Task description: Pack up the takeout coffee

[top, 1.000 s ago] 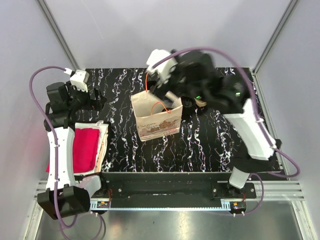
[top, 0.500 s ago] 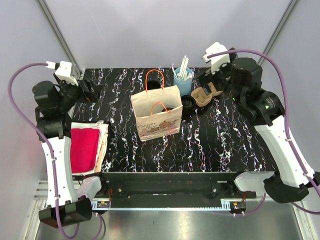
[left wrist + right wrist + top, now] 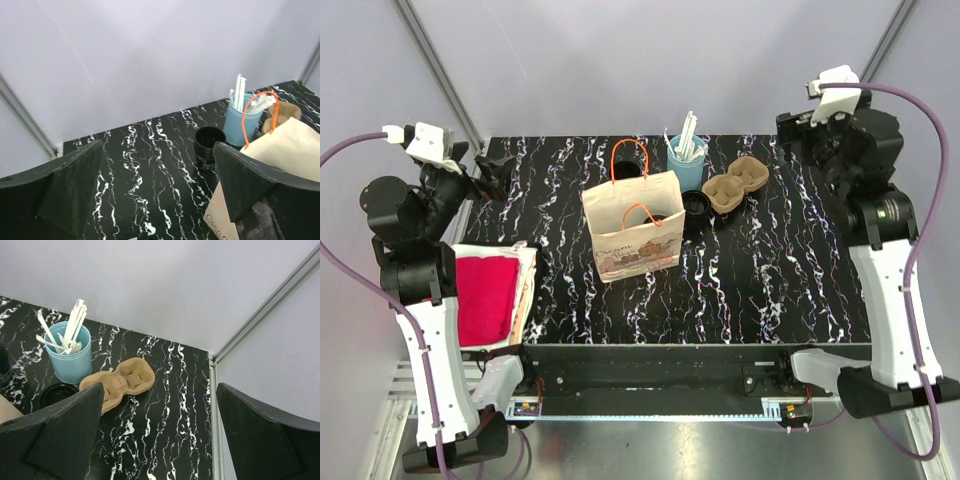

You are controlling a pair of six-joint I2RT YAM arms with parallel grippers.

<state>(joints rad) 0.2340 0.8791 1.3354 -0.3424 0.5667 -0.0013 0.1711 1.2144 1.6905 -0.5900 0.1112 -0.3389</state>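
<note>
A second ago my right arm (image 3: 880, 250) was stooped over the paper bag (image 3: 632, 240). It has since swung up and out to the far right corner, and the left arm (image 3: 425, 300) has drawn back to the far left. The left jaws and the right jaws are both spread wide and carry nothing.

The takeout coffee (image 3: 697, 206) has not moved. It stands open on the bench (image 3: 760, 270), just behind the bag, with a black lid lying between the bag and the cardboard cup carrier (image 3: 738, 185). I judge the packing still undone, with the arms merely pulled clear.

The bag stands upright with its mouth open and its orange handles up; I cannot tell whether anything lies inside. The light-blue cup (image 3: 686, 162) behind it holds white straws. The lidless black cup (image 3: 209, 147) shows only a dark interior. The carrier's two wells look bare.
</note>
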